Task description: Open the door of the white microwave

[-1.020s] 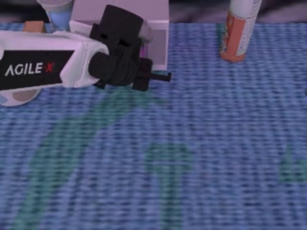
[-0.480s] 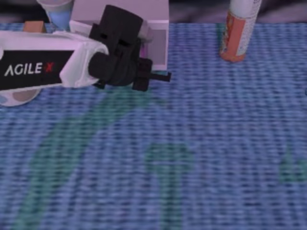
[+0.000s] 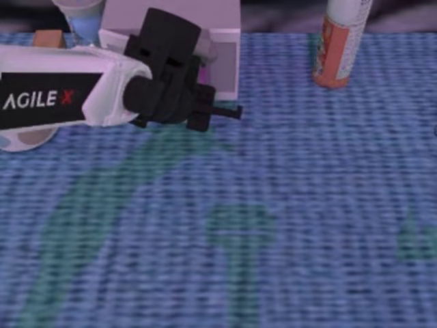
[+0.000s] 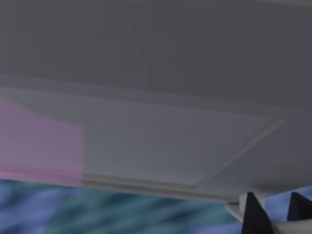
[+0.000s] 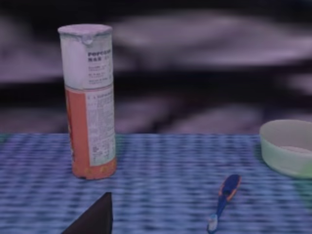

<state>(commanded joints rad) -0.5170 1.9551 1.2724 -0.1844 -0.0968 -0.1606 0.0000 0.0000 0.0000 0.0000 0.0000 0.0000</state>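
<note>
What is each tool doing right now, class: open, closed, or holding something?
Left tool: at the white microwave, by its front; whether it is open or shut cannot be told.
Right tool: only a dark tip shows in its wrist view; state cannot be told.

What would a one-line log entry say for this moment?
left gripper: at microwave front, by door | right arm: parked, out of top view | door: opening under way

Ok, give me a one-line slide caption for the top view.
Left gripper at the front of the white microwave at the table's far left; an orange-and-white canister stands farther right.
</note>
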